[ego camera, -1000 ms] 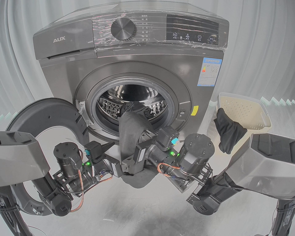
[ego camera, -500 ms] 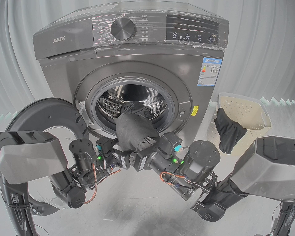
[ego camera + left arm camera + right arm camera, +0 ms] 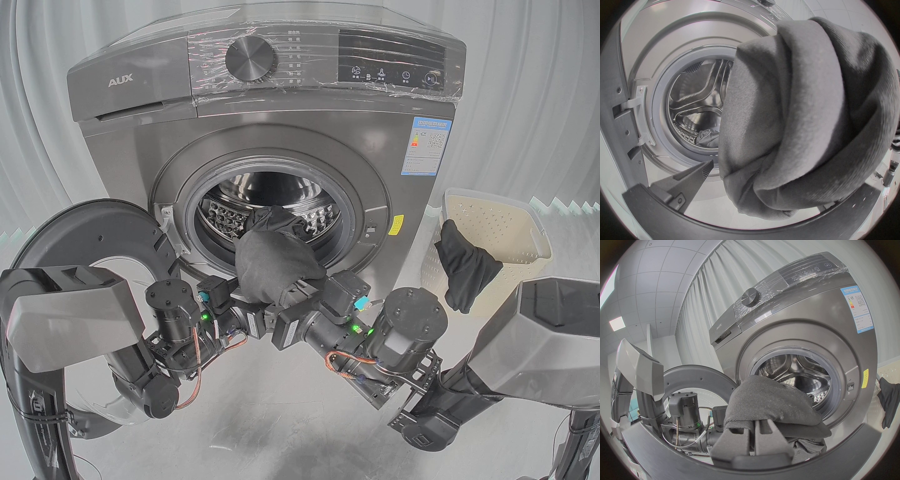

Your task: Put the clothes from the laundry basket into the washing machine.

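Bunching into a thick, softly folded wad, dark grey garment (image 3: 275,265) sitting at the washing machine (image 3: 262,125) mouth, just outside the drum. Draping over the right pincer (image 3: 755,429), pressed together on a fold. Touching the left pincer (image 3: 257,317) beneath, wide open and not gripping. Hanging over the laundry basket (image 3: 500,225) rim, another dark cloth (image 3: 465,269).

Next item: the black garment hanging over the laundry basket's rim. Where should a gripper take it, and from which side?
Probably at the fold over the rim of the laundry basket, coming from above on the washing machine side: the black garment hangs outside that wall, so the rim props the cloth up.
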Motion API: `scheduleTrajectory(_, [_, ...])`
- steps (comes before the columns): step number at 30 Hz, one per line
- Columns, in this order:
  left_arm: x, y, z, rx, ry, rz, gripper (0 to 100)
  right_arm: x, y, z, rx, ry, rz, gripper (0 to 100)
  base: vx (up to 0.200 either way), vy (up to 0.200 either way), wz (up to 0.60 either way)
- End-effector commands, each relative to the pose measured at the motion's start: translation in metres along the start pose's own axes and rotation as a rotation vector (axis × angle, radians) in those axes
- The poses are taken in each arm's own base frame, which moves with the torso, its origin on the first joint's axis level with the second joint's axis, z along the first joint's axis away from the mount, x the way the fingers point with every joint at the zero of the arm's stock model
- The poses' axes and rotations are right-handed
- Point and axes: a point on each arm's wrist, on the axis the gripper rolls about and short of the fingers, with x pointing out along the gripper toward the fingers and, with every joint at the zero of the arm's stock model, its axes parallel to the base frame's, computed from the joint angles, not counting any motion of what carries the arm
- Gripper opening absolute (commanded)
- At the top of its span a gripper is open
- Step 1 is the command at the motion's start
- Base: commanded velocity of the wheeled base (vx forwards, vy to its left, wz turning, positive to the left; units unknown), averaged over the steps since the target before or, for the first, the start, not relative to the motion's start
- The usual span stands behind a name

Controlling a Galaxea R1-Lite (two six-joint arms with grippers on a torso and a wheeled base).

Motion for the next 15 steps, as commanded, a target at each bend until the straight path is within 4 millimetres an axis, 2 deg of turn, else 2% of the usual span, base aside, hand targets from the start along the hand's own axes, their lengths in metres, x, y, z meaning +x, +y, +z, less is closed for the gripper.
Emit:
scheduleTrajectory(1, [-0.001, -0.003, 0.0, 0.003, 0.004, -0.01, 100, 0.004, -0.005, -0.002, -0.005, 0.001, -0.014, 0, 0.0, 0.0, 0.0])
scheduleTrajectory(6, [-0.01, -0.009, 0.009, 0.007, -0.005, -0.031, 100, 0.018, -0.024, -0.011, -0.014, -0.009, -0.063, 0, 0.0, 0.0, 0.0])
scheduleTrajectory(15, [-0.004, -0.01, 0.01, 0.015, -0.021, -0.054, 100, 0.017, -0.02, -0.013, -0.014, -0.002, -0.054, 0, 0.0, 0.0, 0.0])
